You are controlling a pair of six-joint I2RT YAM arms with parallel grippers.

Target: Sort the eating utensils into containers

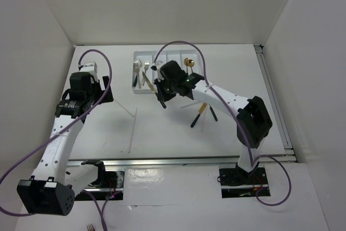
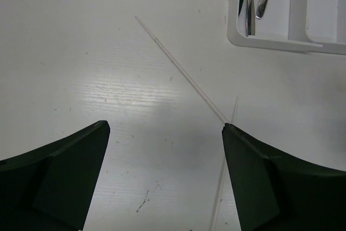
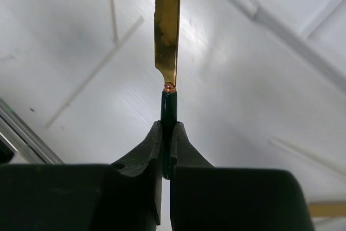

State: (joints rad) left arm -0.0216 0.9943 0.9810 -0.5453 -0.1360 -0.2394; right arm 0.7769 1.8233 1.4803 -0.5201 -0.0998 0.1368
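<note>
While the right end effector (image 3: 167, 133) clamps a gold knife (image 3: 167, 36) by its dark handle, the blade juts ahead near the tray (image 3: 281, 27). The left end effector (image 2: 166, 127) gapes wide over a chopstick (image 2: 184, 71).

White tabletop (image 1: 162, 133), walls (image 1: 32, 20), metal rail (image 1: 178, 160)
The tabletop is scuffed under the left gripper (image 2: 165, 127); the rail runs in front of it.

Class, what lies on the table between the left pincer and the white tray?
A thin pale chopstick, lying diagonally; the left wrist view shows it.
</note>
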